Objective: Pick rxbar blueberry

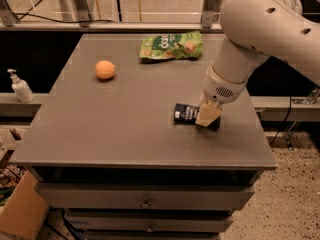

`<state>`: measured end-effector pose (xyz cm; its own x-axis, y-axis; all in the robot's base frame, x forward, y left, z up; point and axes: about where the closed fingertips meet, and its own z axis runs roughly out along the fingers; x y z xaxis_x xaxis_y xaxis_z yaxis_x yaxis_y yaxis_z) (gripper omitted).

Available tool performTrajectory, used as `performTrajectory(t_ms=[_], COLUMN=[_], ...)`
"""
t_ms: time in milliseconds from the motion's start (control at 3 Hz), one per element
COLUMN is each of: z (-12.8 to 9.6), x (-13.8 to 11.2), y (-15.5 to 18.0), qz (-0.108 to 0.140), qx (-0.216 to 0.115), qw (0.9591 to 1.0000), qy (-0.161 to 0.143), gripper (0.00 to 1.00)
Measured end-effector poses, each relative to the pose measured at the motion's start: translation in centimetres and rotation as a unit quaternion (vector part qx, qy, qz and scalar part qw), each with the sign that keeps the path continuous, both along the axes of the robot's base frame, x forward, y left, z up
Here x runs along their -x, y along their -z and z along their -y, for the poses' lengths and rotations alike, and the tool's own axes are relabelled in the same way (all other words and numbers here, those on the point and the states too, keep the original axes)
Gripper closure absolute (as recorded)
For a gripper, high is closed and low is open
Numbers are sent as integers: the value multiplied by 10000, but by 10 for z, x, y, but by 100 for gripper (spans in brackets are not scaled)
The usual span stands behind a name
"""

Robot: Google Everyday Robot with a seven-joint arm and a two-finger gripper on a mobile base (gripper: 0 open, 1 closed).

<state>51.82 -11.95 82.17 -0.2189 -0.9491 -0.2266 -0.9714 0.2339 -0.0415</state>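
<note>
In the camera view we see a grey table (pixel 125 129) with drawers (pixel 145 196) beneath its top. The rxbar blueberry (pixel 187 113) lies flat on the table's right half, near the front edge and not far from the right edge. It is a small dark navy wrapper with pale lettering that we cannot read.

The robot's white arm (pixel 260 29) reaches in from the upper right and bends down toward the bar. The gripper (pixel 208 116) sits low over the bar's right end. Its tan tip covers that end and looks to touch the wrapper. From this angle we cannot tell whether the claw is wide, narrow or closed on the bar. The bar's left part shows clear of the gripper and rests on the tabletop.

A green snack bag (pixel 171 45) lies at the far edge of the table, well apart from the bar. An orange round fruit (pixel 105 69) sits on the left half of the table, also well apart from the bar and from the bag.

Off the table to the left, a white pump bottle (pixel 21 86) stands upright on a ledge. A cardboard box (pixel 20 214) sits low at the bottom left, beside the drawers
</note>
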Motion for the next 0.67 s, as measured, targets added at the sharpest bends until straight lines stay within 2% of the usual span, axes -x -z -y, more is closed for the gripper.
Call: performTrajectory(t_ms=[667], z=[4], x=[7], y=[-39], qz=[189], qx=[-278], qw=[9994], qy=[31], gripper=[100])
